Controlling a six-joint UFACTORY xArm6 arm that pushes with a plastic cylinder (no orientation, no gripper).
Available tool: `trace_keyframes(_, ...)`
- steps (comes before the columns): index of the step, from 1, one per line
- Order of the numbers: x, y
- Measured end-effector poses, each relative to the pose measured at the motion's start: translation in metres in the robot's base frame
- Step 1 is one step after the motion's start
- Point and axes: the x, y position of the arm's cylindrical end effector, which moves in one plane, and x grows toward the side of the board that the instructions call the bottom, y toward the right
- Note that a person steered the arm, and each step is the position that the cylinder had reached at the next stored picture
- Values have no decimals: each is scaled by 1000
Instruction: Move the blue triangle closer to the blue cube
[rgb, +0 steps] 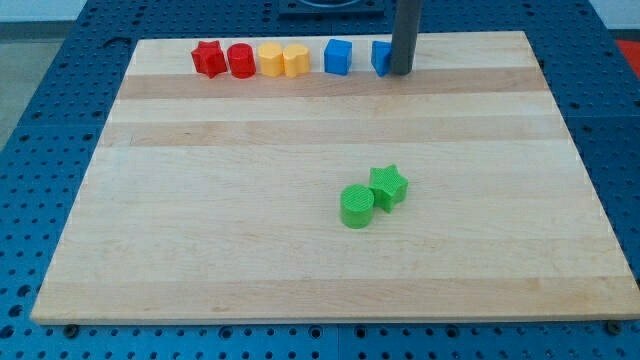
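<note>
Claw: none fitted; the arm ends in a dark rod, so nothing opens or clamps. My tip rests on the tabletop near the view's top edge, touching or just beside the right face of the blue triangle, which it partly hides.

Blue triangle: much of the blue piece shows at the rod's left; shape not confirmable.

Blue cube: near the triangle, further toward the view's left, a small gap between. Judgement: tip, triangle and cube lie roughly in one line, so a leftward push should close the gap.

Row continues left: yellow heart, yellow block, red cylinder, red star.

Mid-board, well apart: green cylinder touching green star.
</note>
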Motion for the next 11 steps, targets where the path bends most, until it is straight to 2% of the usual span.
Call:
trace_keyframes(2,-1,54)
trace_keyframes(3,-8,63)
trace_keyframes(9,-14,-39)
trace_keyframes(10,-14,-24)
trace_keyframes(11,-15,20)
